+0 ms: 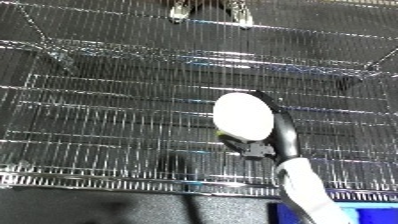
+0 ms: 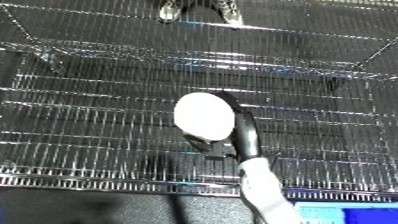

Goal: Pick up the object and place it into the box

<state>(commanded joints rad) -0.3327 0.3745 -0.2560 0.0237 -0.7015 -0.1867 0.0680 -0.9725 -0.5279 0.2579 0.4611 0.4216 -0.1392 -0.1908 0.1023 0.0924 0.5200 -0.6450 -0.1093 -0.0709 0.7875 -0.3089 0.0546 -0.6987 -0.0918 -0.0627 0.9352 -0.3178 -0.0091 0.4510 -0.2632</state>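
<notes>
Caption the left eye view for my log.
Right hand holds a white oval object over the wire bin.

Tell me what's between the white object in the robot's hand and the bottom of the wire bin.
Nothing: in the left eye view the white object, held by the right hand, hangs over bare mesh of the wire bin.

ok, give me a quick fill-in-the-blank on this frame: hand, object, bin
1. The right hand holds a ____ oval object.
2. The object hangs over a bin made of ____.
3. The ____ hand shows in neither view.

Missing words: white; wire; left
</notes>
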